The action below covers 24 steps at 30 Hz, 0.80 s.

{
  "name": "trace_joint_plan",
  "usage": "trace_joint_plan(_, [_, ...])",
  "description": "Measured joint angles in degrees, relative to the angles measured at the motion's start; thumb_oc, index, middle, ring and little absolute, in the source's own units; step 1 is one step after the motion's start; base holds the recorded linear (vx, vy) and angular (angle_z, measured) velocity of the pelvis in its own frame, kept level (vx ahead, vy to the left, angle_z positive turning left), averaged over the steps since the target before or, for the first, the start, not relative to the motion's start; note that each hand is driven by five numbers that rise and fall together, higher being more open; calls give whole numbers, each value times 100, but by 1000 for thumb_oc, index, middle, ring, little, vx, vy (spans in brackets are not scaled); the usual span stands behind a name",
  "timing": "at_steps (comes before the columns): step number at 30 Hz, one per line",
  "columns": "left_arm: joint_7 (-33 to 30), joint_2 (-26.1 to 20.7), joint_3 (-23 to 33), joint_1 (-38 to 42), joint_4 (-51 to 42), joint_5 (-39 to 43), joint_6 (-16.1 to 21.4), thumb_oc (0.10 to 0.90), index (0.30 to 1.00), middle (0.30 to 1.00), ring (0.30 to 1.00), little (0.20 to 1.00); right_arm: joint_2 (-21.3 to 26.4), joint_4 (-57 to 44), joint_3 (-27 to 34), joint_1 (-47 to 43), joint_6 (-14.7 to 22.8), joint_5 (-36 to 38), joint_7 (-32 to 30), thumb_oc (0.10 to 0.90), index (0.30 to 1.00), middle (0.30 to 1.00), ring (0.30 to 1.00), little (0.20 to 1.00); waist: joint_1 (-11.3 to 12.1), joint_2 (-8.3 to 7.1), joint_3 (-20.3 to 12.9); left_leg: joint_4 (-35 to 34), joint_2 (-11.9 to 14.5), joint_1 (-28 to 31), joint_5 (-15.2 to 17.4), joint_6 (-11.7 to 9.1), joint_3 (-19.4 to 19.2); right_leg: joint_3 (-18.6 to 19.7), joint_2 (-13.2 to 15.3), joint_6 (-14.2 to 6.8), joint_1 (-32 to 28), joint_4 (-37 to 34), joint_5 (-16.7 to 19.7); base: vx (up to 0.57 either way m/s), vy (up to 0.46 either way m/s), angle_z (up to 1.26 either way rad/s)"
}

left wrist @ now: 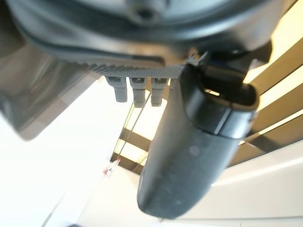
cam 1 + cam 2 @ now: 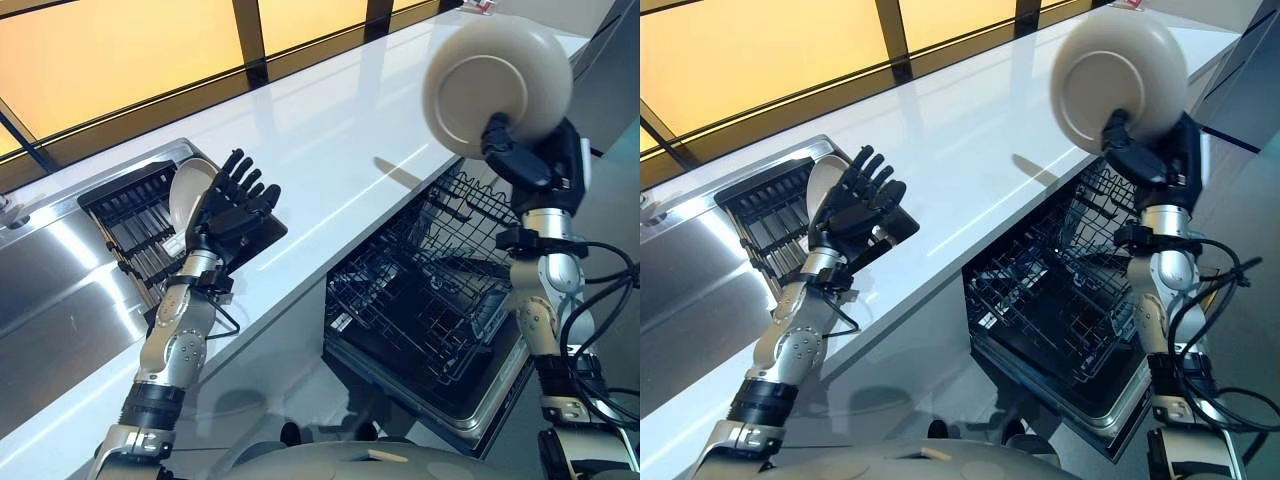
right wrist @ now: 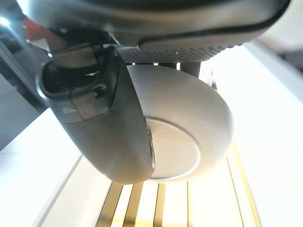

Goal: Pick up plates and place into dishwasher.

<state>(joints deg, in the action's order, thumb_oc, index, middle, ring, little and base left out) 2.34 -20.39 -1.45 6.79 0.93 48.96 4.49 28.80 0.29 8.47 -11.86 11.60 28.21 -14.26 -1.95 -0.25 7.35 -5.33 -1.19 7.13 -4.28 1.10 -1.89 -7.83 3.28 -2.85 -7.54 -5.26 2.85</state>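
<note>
A cream bowl-shaped plate [image 2: 497, 85] is held up in the air above the open dishwasher, its underside facing me. My right hand [image 2: 530, 160] is shut on its rim, thumb [image 3: 109, 123] pressed against the base [image 3: 175, 151]. The dishwasher's black wire rack [image 2: 430, 290] is pulled out below it. Another white plate [image 2: 188, 190] stands on edge in the dark drying rack [image 2: 135, 215] by the sink. My left hand [image 2: 232, 205] is raised in front of that plate, fingers straight and spread, holding nothing.
A long white counter [image 2: 330, 130] runs between the sink [image 2: 50, 270] and the dishwasher. The steel sink basin lies at the left. A window with dark frames [image 2: 250, 35] lines the far edge of the counter.
</note>
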Motion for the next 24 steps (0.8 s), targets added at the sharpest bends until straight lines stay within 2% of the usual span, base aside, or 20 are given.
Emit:
trace_joint_plan(4, [-63, -97, 243, -4, -19, -16, 150, 800, 900, 900, 900, 900, 29, 204, 227, 286, 76, -738, -529, 100, 300, 300, 300, 200, 2, 29, 39, 2, -1, 0, 0, 0, 10, 1, 0, 2, -2, 0, 1, 0, 0, 0])
trace_joint_plan(8, [-184, -318, 642, -21, -66, -80, 472, 800, 900, 900, 900, 900, 48, 625, 479, 576, 54, -1265, -924, 100, 300, 300, 300, 200, -5, 53, 116, -3, 1, -13, 1, 0, 35, -7, -2, 4, 2, -1, -7, 4, -1, 1])
trace_joint_plan(15, [-325, -593, 1451, -26, -223, -168, 949, 800, 900, 900, 900, 900, 48, 1544, 467, 1024, -483, -1661, -797, 100, 300, 300, 300, 200, 26, 94, 141, 3, -4, -45, 0, 0, 65, -53, 5, 20, 11, 0, -10, 20, -13, 3])
trace_joint_plan(24, [-317, -643, 1566, -118, -219, -162, 916, 800, 900, 900, 900, 900, 49, 2102, 275, 1052, -636, -2170, -795, 100, 300, 300, 300, 200, 71, 137, 170, -2, -10, 6, -5, -3, 207, -147, 5, 34, -100, 0, -35, 59, -46, 7])
